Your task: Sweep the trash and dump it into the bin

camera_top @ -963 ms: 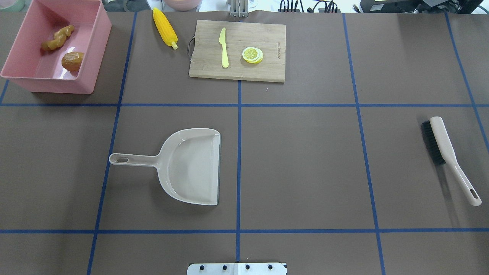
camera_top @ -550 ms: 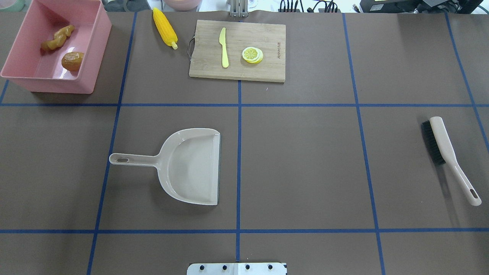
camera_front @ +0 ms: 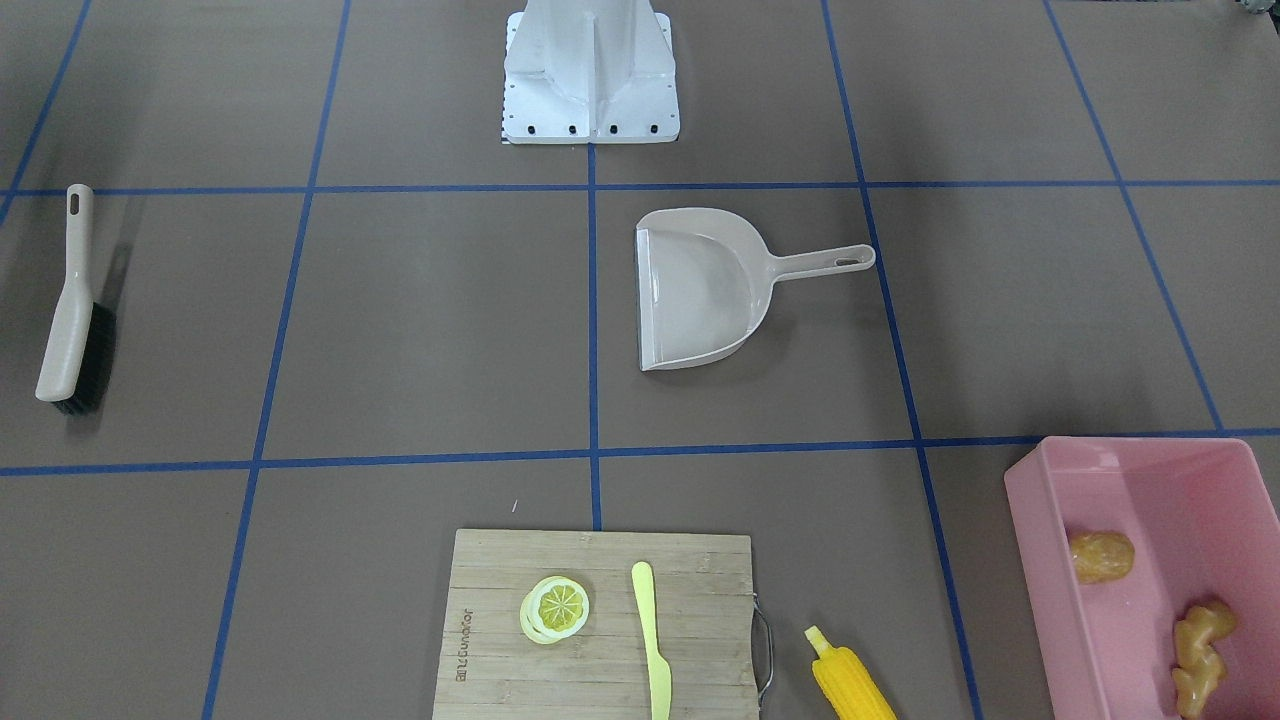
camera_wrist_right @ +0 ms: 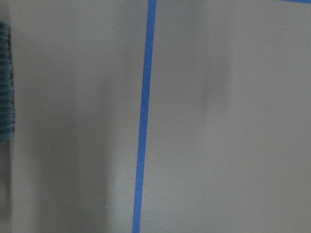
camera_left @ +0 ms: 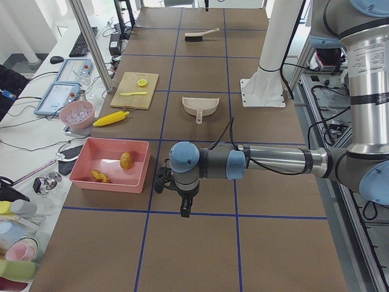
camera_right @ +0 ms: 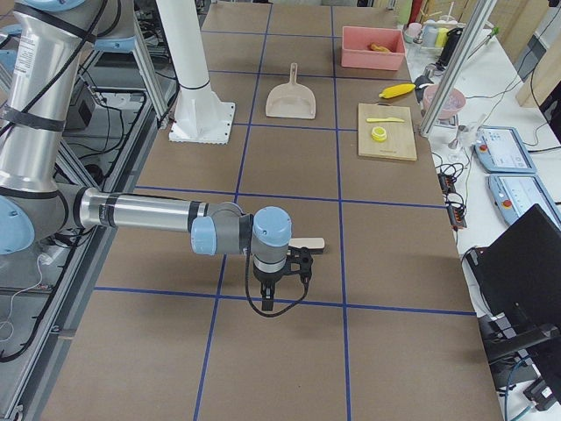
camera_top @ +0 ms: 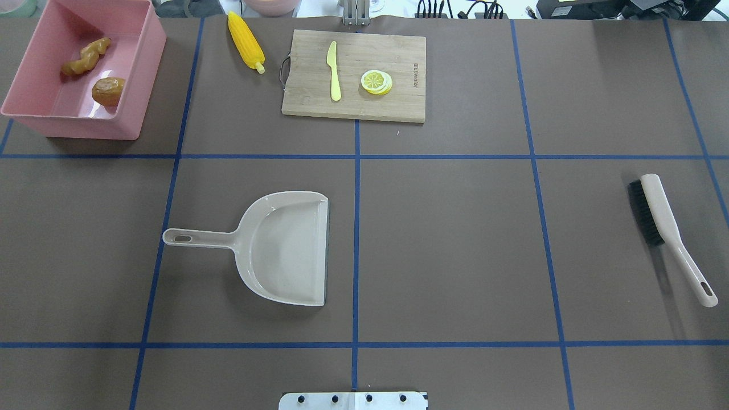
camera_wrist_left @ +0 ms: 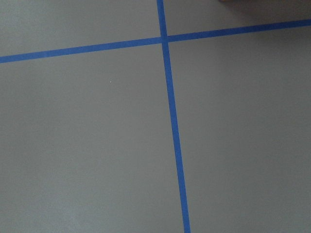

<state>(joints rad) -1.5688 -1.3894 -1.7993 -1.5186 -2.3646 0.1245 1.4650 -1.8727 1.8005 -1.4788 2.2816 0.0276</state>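
Two arms hang over a brown table gridded with blue tape; cables and monitors line its far edge. Nearest the robot lie one beige dustpan and one brush, well apart. Farther off sits one wooden cutting board carrying one pale knife and one lemon slice. One corn cob lies on the mat just beside the board. One pink bin holds two pieces, the potato and the ginger root. The left gripper and the right gripper hover above the mat, the right one near the brush. I cannot tell how far either is parted.
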